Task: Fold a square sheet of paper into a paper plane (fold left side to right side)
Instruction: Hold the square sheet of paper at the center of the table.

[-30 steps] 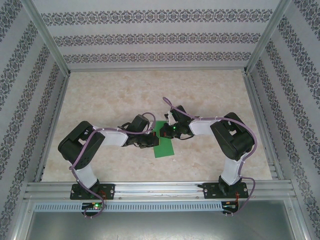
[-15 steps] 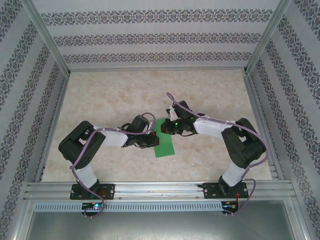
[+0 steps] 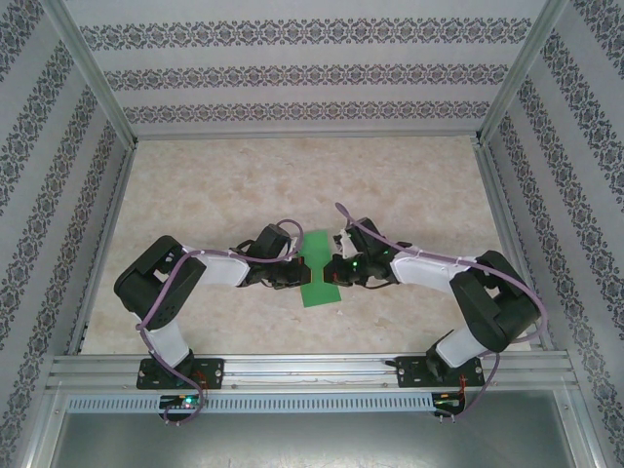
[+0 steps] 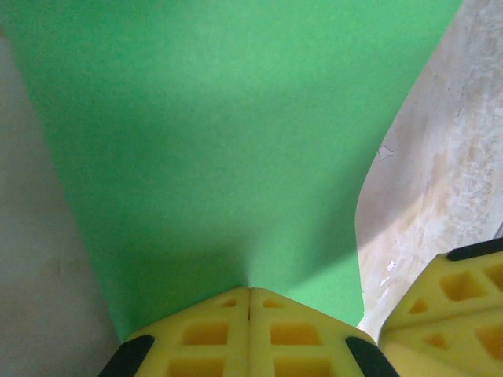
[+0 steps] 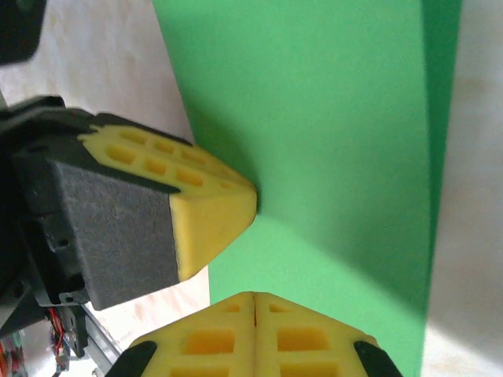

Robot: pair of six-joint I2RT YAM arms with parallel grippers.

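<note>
Tabletop of pale marbled pattern holds the bright green sheet of thin paper at its middle, already folded narrow. Left gripper and right gripper, each with fingers pressed together, are at its near half, the left resting tips on it and the right moving just above it, probably to flatten the crease.

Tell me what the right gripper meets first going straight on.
The right gripper meets the paper first, though not touching it now; the left gripper sits just beside that line, depth unclear.
</note>
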